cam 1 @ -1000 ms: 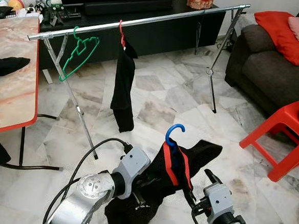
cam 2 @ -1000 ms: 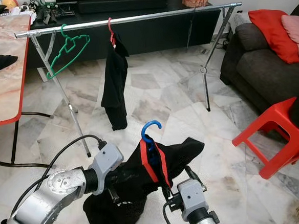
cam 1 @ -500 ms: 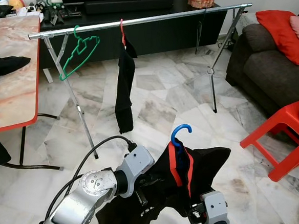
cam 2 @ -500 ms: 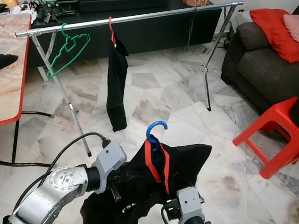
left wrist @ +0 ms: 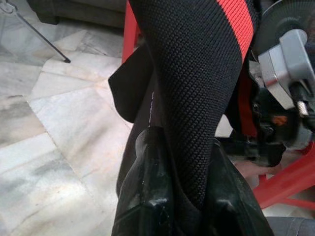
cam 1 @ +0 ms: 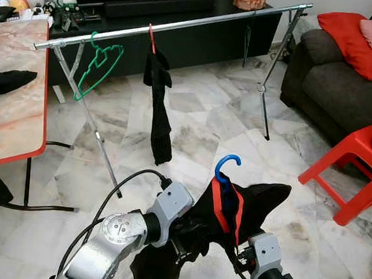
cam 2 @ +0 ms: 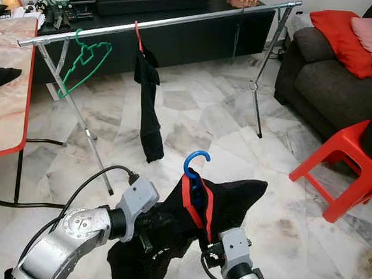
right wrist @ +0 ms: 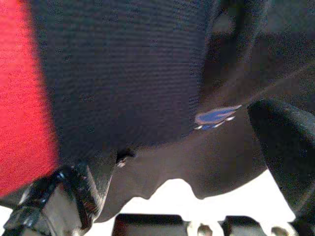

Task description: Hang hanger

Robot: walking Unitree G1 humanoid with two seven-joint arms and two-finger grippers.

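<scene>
Left eye view: the hanging is not yet done. The blue hanger, carrying a black and red garment, is held low between both arms, well short of the rail at 12 o'clock. A green hanger and a black garment already hang there. Left is the carry to the rail, a lift, and hooking over it.

Left wrist view: the left gripper has its fingers closed on a fold of the garment.

Right wrist view: the right gripper has its fingers apart, with cloth lying between them; whether they pinch it I cannot tell.
</scene>
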